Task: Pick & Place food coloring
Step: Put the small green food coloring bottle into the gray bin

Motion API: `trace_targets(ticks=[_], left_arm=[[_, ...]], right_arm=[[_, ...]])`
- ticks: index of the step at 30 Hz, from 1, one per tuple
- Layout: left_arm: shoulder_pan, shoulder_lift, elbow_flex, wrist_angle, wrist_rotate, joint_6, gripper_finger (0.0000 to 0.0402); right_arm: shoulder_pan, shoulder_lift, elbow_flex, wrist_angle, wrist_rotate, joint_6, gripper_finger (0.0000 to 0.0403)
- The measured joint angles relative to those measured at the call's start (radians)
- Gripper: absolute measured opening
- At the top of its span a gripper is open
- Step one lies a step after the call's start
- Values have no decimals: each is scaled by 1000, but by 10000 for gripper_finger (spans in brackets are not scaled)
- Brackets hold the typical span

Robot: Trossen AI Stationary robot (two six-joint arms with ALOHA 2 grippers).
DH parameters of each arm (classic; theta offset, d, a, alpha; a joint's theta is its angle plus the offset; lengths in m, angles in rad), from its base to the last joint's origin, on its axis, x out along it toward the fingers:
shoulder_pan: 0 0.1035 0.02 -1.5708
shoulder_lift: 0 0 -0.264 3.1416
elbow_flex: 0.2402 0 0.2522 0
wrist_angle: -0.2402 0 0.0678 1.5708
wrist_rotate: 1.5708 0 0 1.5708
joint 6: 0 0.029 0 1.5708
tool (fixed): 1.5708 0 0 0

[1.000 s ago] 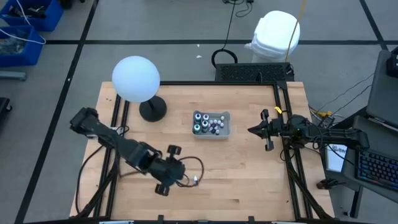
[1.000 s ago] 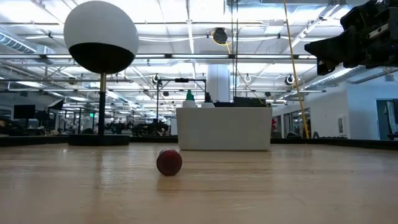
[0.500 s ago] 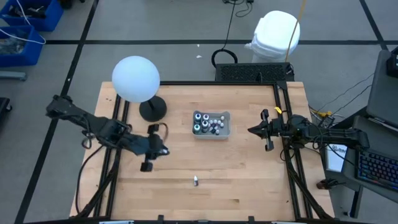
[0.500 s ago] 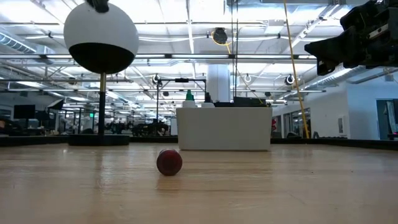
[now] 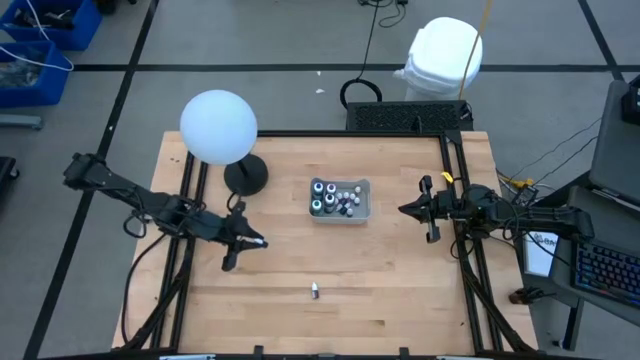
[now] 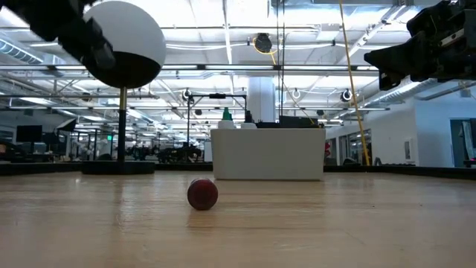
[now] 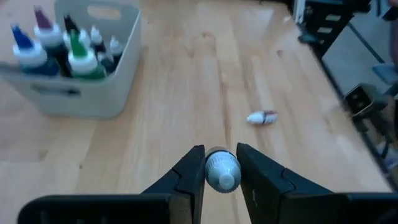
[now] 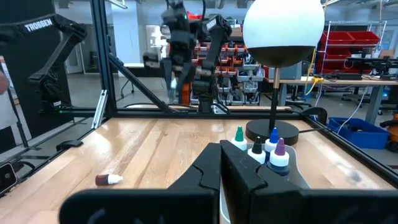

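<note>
Smooth wooden table (image 5: 380,280); small round-capped vial (image 7: 222,170) pinched in left gripper (image 7: 220,163); right gripper (image 8: 222,163) fingers pressed together beside grey rectangular tray (image 5: 361,208)

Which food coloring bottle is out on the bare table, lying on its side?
The small red vial with a white cap, alone on the wood near the table's front edge. The other bottles stand upright in the grey tray, except one clamped in the left gripper.

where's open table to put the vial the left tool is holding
Bare wood lies all along the near edge on both sides of the loose vial, and between the tray and the right tool. It is also bare between the lamp and tray. The left tool grips a vial.
</note>
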Motion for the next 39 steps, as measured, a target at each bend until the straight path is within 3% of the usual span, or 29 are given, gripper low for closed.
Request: trace_targets(ticks=[8,13,23,31,39], left_arm=[[1,-19,-173,210,9,-5,92],[1,-36,-213,247,6,-6,92],[1,-38,-217,238,6,-48,92],[1,-38,-217,269,-49,-74,92],[52,20,-144,279,-142,12,92]], right_arm=[[0,0,0,-3,-1,17,0],[0,0,0,-2,-1,16,0],[0,0,0,-1,-1,19,0],[0,0,0,-1,-2,19,0],[0,0,0,0,4,10,0]])
